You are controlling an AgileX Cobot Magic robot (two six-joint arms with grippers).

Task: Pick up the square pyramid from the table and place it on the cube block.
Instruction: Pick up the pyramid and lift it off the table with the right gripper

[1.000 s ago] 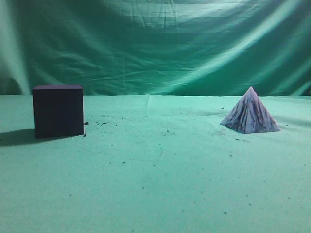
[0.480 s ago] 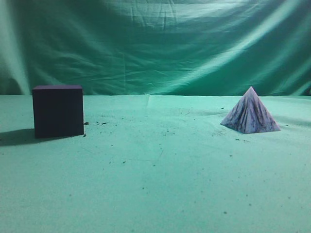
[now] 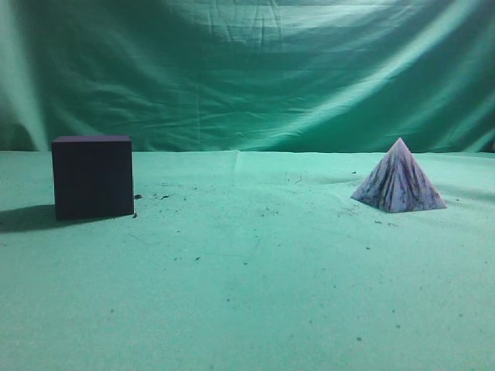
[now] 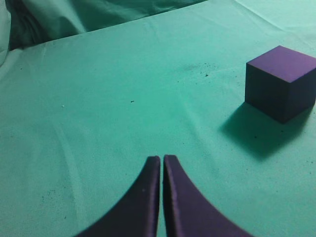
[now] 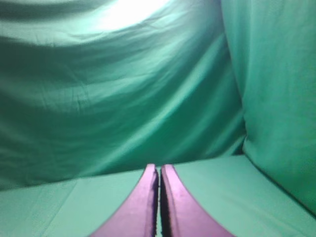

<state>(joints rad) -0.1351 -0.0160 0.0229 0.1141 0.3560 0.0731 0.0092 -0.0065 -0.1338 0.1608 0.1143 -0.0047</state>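
The left gripper (image 4: 161,159) is seen pressed closed and empty above the table (image 4: 108,108), with the cube block (image 4: 280,81) well apart to its right. The right gripper (image 5: 158,168) is likewise closed on nothing, faced toward the backdrop curtain (image 5: 123,89). The square pyramid (image 3: 398,187) is set upright on the table, far from the cube block.

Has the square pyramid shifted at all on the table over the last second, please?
No. The square pyramid sits at the same spot relative to the cube block and the backdrop's fold lines.
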